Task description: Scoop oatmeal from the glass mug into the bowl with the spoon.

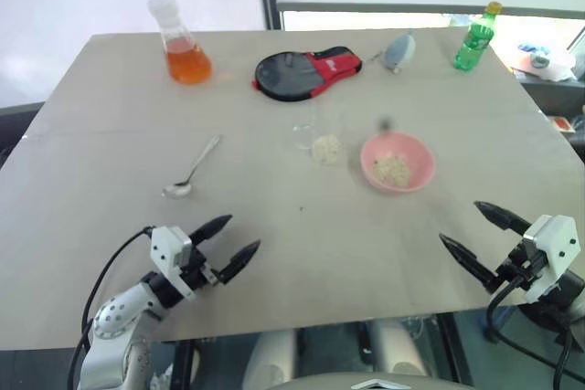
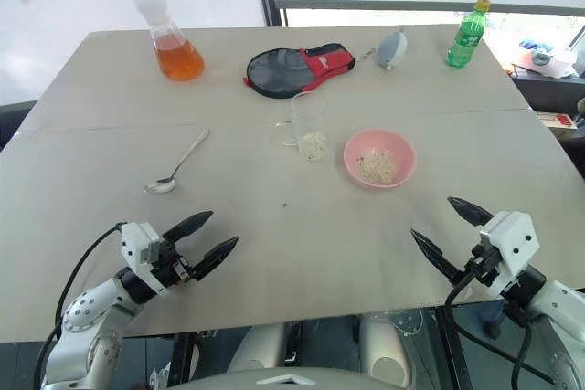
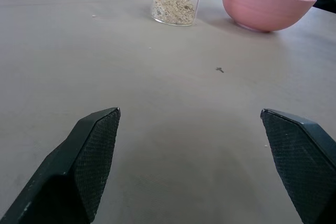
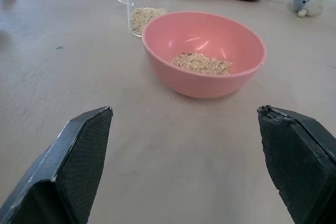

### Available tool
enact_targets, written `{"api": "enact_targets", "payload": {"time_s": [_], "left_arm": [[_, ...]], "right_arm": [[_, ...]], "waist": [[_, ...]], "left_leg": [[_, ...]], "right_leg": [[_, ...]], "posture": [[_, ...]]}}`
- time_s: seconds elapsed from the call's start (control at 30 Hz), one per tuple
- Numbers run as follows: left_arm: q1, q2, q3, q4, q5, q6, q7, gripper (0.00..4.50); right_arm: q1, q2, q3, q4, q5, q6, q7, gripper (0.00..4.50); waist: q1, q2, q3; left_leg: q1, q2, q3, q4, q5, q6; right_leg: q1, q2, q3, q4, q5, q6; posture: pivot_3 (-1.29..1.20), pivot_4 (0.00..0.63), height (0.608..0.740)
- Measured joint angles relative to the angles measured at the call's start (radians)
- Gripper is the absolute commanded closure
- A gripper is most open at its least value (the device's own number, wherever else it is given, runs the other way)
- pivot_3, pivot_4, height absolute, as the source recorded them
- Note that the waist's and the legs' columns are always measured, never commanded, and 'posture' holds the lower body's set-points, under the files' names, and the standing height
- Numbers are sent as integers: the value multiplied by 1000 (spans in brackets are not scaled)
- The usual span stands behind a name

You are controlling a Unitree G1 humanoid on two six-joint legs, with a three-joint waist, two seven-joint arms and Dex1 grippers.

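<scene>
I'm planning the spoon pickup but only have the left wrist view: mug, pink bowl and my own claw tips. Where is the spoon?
Observer: The spoon lies on the table, beyond the left claw and on the mug's left.
Operator: Is it held or touched?
Observer: No. It lies free; the right claw hangs open near the table's near edge, on the bowl's side.
Operator: Any oatmeal in the bowl yet?
Observer: Yes, the pink bowl already holds some oatmeal; more sits in the glass mug.
</scene>
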Motion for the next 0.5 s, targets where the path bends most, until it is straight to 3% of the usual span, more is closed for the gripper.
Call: {"api": "enact_targets", "payload": {"time_s": [0.1, 0.23, 0.3, 0.4, 0.5], "left_arm": [[-45, -9, 5, 31, 0, 9, 36, 0], [-282, -10, 104, 179, 6, 99, 287, 0], [-333, 29, 131, 195, 10, 157, 343, 0], [-485, 143, 132, 226, 10, 404, 445, 0], [-600, 232, 124, 232, 2, 560, 455, 0]], "right_arm": [[-7, 0, 5, -2, 14, 0, 8, 49], [-87, -26, 83, -97, 116, -2, 97, 49], [-105, -41, 84, -145, 155, -14, 133, 49], [-163, -66, 103, -178, 170, -25, 155, 49], [-189, -67, 112, -206, 174, -25, 152, 49]], "waist": [[1, 0, 0], [5, 0, 0], [-1, -1, 0], [0, -5, 1], [2, -5, 1]], "left_leg": [[0, 0, 0, 0, 0, 0], [1, 0, -5, 4, 0, 0], [6, 0, -5, 2, 0, 0], [5, 0, -5, 2, 0, 0], [5, -2, -4, 2, 0, 0]], "right_leg": [[0, 0, 0, 1, 0, 0], [2, 3, -4, 3, 0, 0], [6, 4, -4, 3, 0, 0], [6, 4, -4, 2, 0, 0], [6, 2, -4, 2, 0, 0]], "posture": [[0, 150, 740], [0, 150, 740], [0, 150, 740], [0, 150, 740], [0, 150, 740]]}}
